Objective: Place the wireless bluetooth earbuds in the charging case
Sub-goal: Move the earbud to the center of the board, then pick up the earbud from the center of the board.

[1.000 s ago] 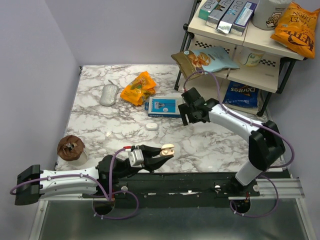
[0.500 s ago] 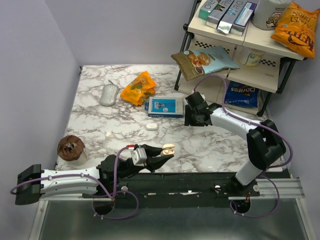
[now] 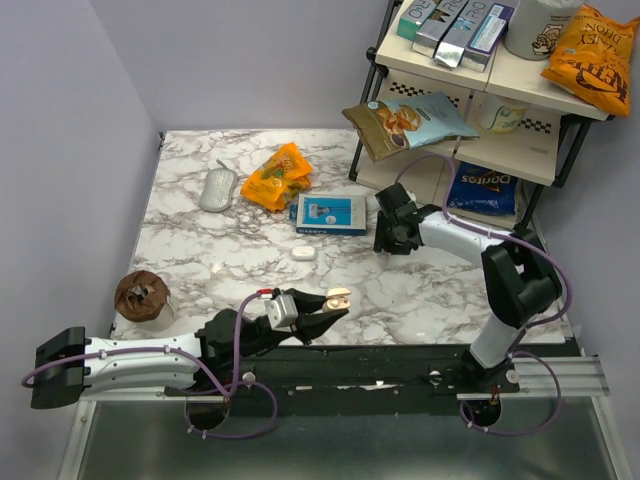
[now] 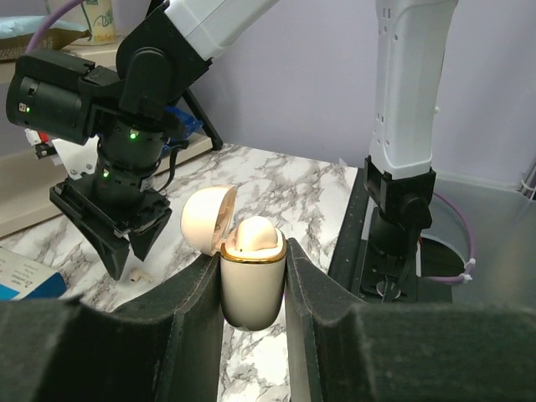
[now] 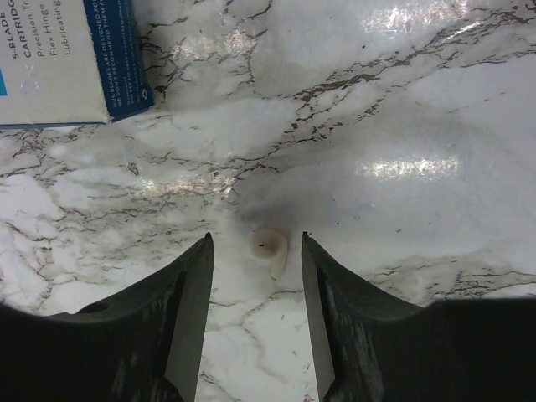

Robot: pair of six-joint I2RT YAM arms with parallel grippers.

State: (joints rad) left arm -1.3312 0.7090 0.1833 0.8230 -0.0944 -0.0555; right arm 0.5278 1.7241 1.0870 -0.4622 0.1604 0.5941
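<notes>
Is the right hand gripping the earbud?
No: the earbud lies on the marble between the right hand's fingers, with gaps on both sides.

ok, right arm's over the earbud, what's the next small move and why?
Probably lower the right gripper and close: its open jaws straddle the earbud, untouched on the table; the left gripper holds the charging case open, ready.

Right gripper point(image 5: 256, 238) has dropped low over the marble table point(image 5: 402, 100), jaws narrowing. One earbud point(image 5: 269, 249) now lies between its fingertips, clear of both.
</notes>
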